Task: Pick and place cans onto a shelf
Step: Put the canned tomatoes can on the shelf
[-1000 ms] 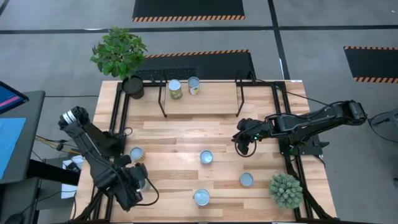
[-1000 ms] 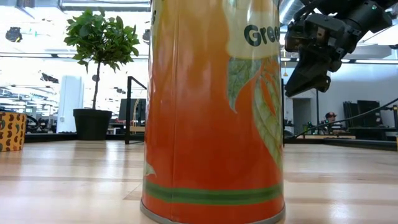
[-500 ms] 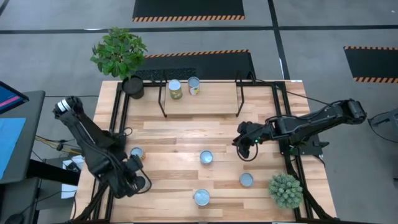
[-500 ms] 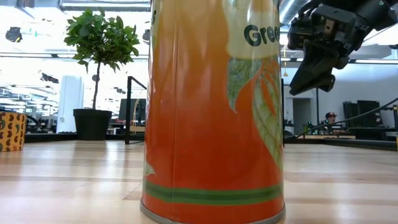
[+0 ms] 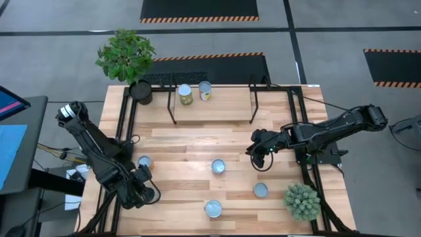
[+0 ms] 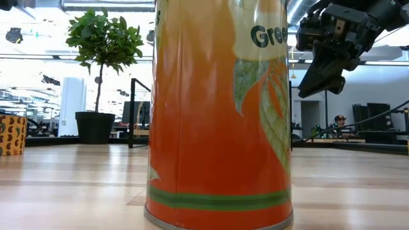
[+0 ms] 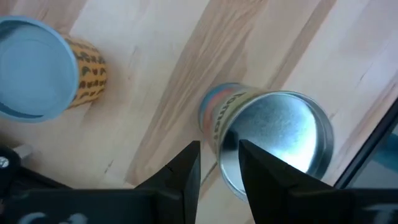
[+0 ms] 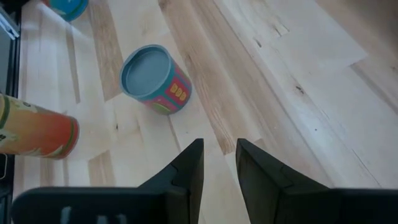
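My left gripper (image 5: 143, 192) hangs near the table's near left corner, pointing down, open by a narrow gap. Its fingers stand just above the rim of an upright silver-topped can (image 7: 273, 140); I cannot tell if they touch. A blue-topped, yellow-labelled can (image 7: 37, 68) stands beside it. My right gripper (image 5: 258, 157) hovers open right of centre, with nothing between its fingers (image 8: 186, 168). Below it stand a blue-topped can (image 8: 152, 78) and, near the front edge, a tall orange can (image 6: 217, 115). Two cans (image 5: 185, 94) stand on the shelf (image 5: 253, 99) at the far edge.
A potted plant (image 5: 128, 56) stands at the far left corner and a small round plant (image 5: 302, 201) at the near right corner. Another can (image 5: 261, 190) stands near the right plant. Black arm-mount frames run along both table sides.
My left gripper has come down over the silver-topped can at the near left, shifting a little toward the table's far edge and rolling somewhat. Its finger gap looks unchanged.
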